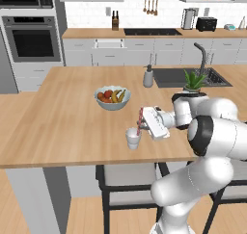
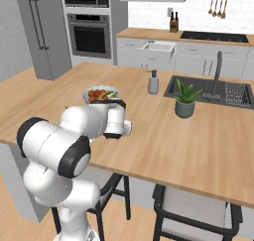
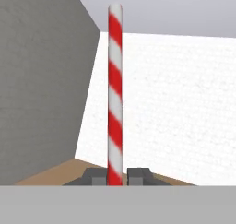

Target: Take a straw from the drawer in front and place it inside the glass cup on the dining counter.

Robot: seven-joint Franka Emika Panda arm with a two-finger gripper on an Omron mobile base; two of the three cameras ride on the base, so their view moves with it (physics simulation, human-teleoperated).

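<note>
Over the light-wood dining counter, tool pinching striped straw, translucent glass cup

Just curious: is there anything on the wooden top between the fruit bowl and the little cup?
No. In the left base view, bare wood separates the fruit bowl from the glass cup.

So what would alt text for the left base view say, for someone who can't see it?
A white robot arm's hand holds a red-and-white striped straw, its lower end at the mouth of a small glass cup near the front edge of a light-wood dining counter. A fruit bowl, soap dispenser, potted plant and sink sit farther back.
</note>
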